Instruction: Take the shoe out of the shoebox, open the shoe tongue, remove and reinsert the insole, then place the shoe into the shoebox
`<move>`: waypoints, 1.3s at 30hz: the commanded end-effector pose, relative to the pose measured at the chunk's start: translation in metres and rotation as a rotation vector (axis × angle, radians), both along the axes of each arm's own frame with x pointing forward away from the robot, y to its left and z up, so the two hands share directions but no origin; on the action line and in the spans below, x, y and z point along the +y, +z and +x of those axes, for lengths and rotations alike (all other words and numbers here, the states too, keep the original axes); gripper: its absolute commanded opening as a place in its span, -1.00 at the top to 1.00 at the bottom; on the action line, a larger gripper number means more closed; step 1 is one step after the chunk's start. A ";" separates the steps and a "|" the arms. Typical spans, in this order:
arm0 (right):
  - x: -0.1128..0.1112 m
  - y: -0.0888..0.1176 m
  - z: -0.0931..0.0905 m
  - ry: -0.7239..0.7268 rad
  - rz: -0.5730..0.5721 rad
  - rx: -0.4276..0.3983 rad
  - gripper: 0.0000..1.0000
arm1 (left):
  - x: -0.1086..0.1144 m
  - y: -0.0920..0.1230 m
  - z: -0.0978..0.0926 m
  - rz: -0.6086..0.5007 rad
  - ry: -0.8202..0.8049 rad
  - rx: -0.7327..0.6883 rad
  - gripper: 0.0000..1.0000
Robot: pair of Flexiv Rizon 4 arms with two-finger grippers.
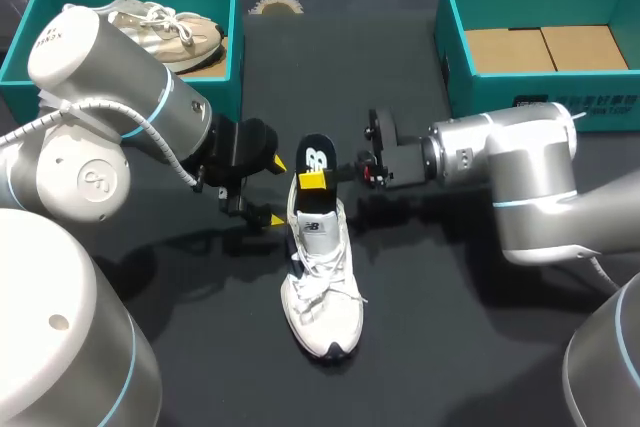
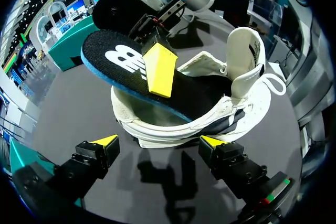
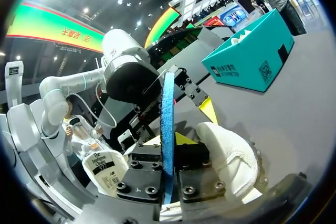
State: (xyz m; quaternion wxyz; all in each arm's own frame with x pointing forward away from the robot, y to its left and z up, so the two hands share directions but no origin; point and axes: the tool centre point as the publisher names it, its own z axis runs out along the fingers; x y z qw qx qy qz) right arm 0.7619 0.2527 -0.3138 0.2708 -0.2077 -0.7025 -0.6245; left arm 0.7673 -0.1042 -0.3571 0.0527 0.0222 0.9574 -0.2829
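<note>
With jaws of right gripper [image 1: 315, 179] pinching insole [image 1: 316, 152] mid-frame, slants it into shoe [image 1: 320, 287]; holds left gripper [image 1: 277, 191] agape alongside, probably for steadying.

Dark bench under soft overhead light.
The bench [image 1: 450, 347] was a flat, matte, near-black top that ran across the head view from side to side. Its surface was plain and even in tone, with a dull sheen in places. Light fell from above and was diffuse, so the shadows on the top were soft-edged and lay close under whatever stood over them. In the wrist views the same top looked a paler grey.
</note>
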 end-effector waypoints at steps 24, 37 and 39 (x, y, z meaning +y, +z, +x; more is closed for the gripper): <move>-0.002 -0.018 -0.030 -0.033 -0.022 0.074 0.76 | 0.000 -0.001 -0.001 -0.001 0.000 -0.001 -1.00; 0.002 -0.005 -0.023 -0.016 -0.019 0.003 0.35 | 0.000 -0.001 -0.001 -0.001 0.000 -0.001 -1.00; 0.003 -0.001 -0.021 -0.014 -0.022 -0.009 0.36 | 0.000 -0.001 -0.001 -0.001 0.000 -0.001 -1.00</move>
